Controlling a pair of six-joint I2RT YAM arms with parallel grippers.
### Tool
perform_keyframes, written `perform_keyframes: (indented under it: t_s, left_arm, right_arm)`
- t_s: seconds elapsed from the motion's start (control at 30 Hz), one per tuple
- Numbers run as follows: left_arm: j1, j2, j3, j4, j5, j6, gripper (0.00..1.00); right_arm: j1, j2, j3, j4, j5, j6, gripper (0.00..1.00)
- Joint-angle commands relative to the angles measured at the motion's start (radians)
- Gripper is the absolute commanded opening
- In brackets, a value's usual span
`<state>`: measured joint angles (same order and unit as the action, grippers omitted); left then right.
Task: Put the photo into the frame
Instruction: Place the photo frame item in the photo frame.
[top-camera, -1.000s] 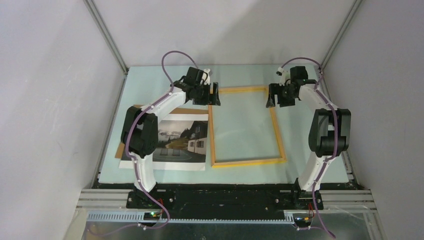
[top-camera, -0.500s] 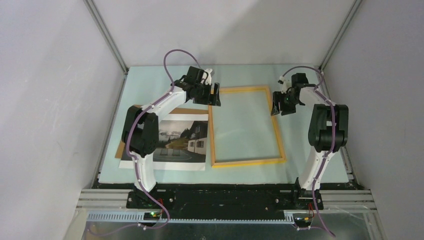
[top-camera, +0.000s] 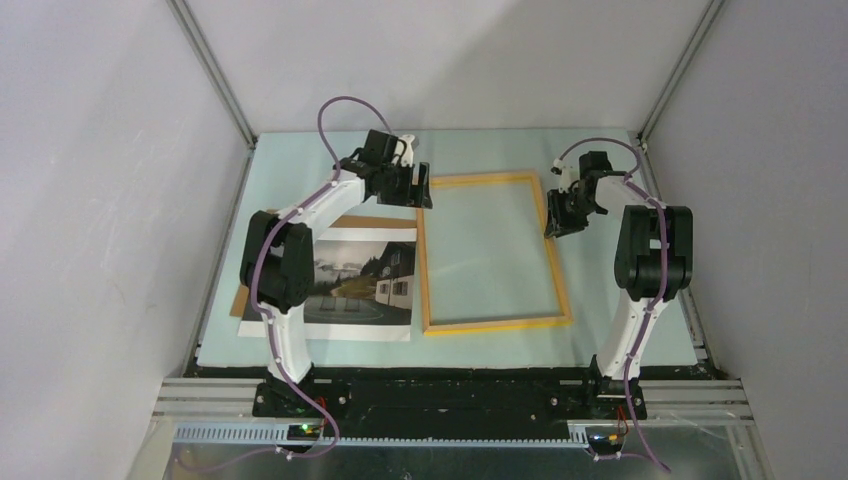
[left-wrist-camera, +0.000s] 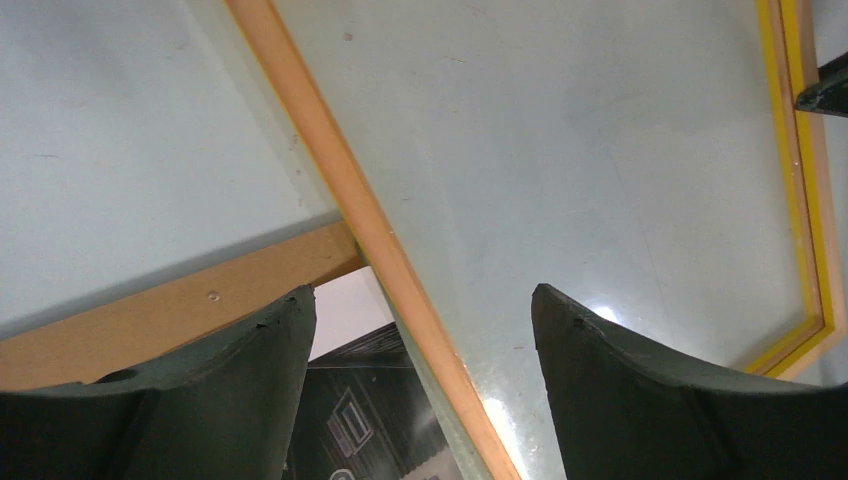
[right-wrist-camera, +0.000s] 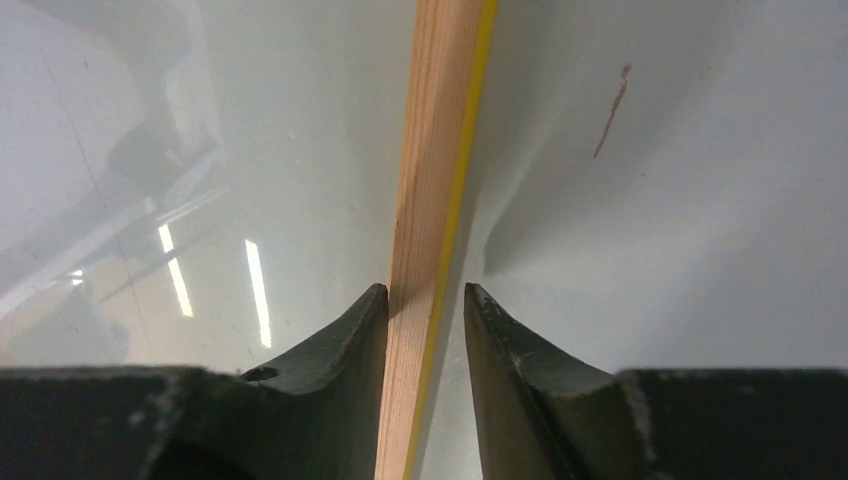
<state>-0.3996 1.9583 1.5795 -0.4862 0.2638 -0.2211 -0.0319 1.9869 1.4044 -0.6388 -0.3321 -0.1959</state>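
Right end effector (right-wrist-camera: 427, 292) straddles the 3 o'clock rail of the thin yellow-orange wooden frame with clear pane (top-camera: 495, 323). One finger touches it; I cannot tell if it is clamped. Left end effector (left-wrist-camera: 420, 292) is spread wide over the 11 o'clock corner. Dark misty landscape photo print (top-camera: 365, 280) lies flat on a brown backing board, just beside the frame at its 9 o'clock. Probably light, floppy and easily creased: pinch a white border. Frame looks stiff, pane slick: hold the rails.
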Motion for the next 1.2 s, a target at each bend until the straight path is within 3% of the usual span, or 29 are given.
perform_keyframes:
  t_s: [0.0, 0.37, 0.6, 1.17]
  left_arm:
    - [0.021, -0.04, 0.003, -0.004, -0.023, 0.042, 0.84]
    - [0.037, -0.024, 0.001, -0.016, -0.029, 0.075, 0.84]
    - [0.037, 0.006, 0.039, -0.049, -0.008, 0.102, 0.84]
    - [0.036, 0.122, 0.196, -0.128, 0.0, 0.18, 0.84]
  right_arm:
    - [-0.004, 0.018, 0.003, -0.014, 0.018, -0.047, 0.34]
    - [-0.063, 0.077, 0.086, -0.096, 0.013, -0.187, 0.13]
    - [-0.1, 0.116, 0.165, -0.182, 0.015, -0.369, 0.03]
    - [-0.06, 0.345, 0.58, -0.413, -0.005, -0.736, 0.0]
